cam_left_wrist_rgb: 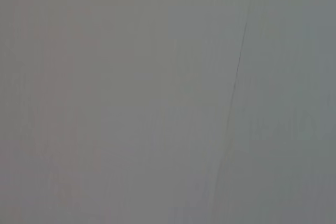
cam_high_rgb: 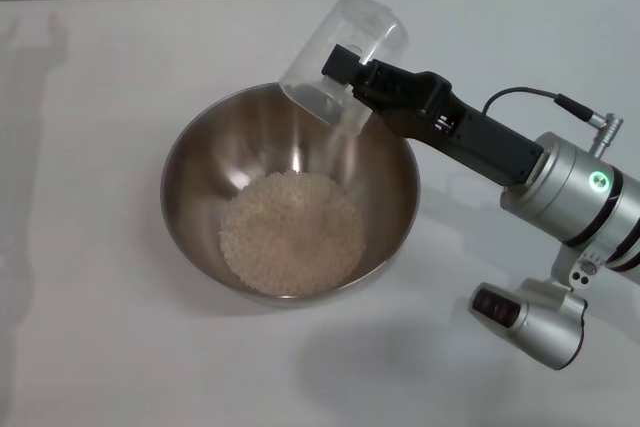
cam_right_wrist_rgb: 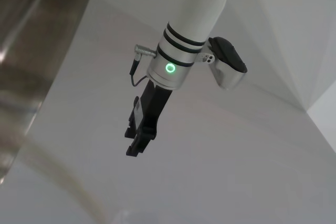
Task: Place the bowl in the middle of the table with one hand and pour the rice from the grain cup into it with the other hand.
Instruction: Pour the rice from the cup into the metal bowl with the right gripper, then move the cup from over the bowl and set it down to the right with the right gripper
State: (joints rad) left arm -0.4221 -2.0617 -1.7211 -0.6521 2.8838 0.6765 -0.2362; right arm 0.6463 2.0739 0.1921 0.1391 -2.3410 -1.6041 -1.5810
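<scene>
Head view: right gripper (cam_high_rgb: 350,72) is clamping the grain cup (cam_high_rgb: 340,57), tipping it upside down over the bowl's (cam_high_rgb: 190,162) far rim; rice (cam_high_rgb: 292,232) is lying heaped inside, mid-table (cam_high_rgb: 90,347). Right wrist view: left gripper (cam_right_wrist_rgb: 137,139) is hanging nearby, fingers' state impossible to tell

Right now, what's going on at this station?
The right gripper holds the grain cup tipped mouth-down over the far rim of the bowl, which sits on the table. The rice lies in a pile in the bottom of the bowl, and more is still streaming out of the cup, so the pour is still going on. The left gripper shows only in the right wrist view, raised away from the bowl and holding nothing.
</scene>
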